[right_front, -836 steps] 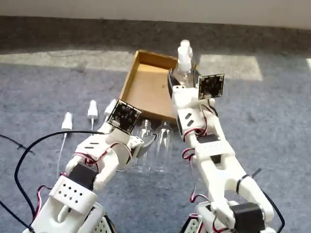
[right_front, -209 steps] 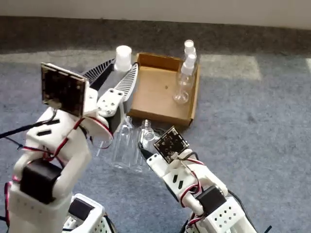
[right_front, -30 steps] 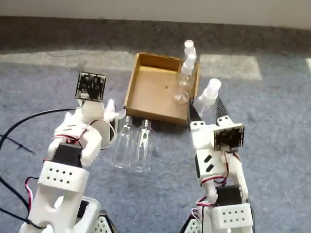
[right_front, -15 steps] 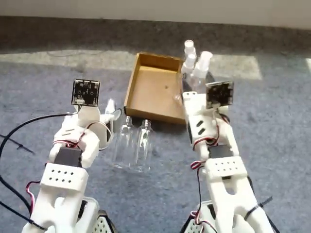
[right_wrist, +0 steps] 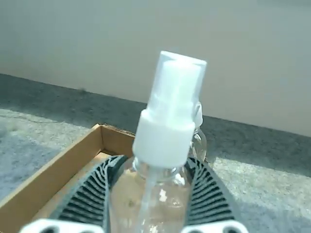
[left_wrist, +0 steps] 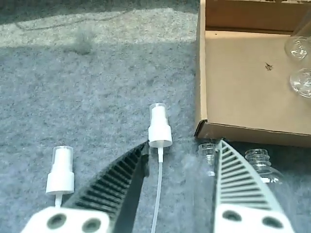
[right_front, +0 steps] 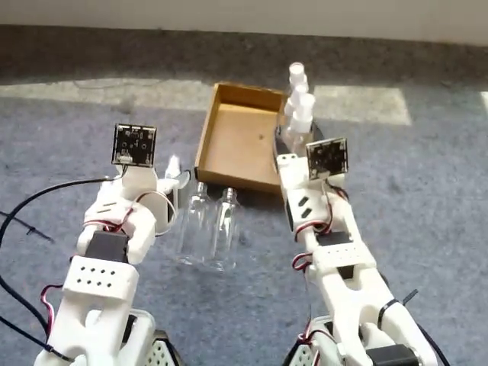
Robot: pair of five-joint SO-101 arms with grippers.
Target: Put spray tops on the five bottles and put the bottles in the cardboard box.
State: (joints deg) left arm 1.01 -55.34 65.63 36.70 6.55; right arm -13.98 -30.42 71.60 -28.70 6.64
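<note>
The right gripper (right_wrist: 154,165) is clenched around the body of a clear plastic bottle with a white spray top (right_wrist: 146,194). The bottle stands upright, long axis vertical and nozzle uppermost. In the high view it hangs in the upper centre of the frame, over the right side of the shallow brown cardboard box (right_front: 236,145).

Two more capped clear bottles (right_front: 296,74) stand in the box against its right wall, just behind the held one. The rest of the box floor is bare.

In the middle of the high view, just below the box's near wall, two uncapped clear bottles (right_front: 191,225) (right_front: 226,223) lie side by side on the grey carpet (right_front: 91,130). Their long axes run up the frame, open necks towards the box.

The left gripper (left_wrist: 182,144) sits left of centre, released, its fingers spread and holding nothing. One loose white spray top (left_wrist: 159,130) lies just past the dark finger's tip, head away from the gripper, its thin tube trailing back between the fingers. A second loose spray top (left_wrist: 60,170) lies outside that finger, pointing the same way.
</note>
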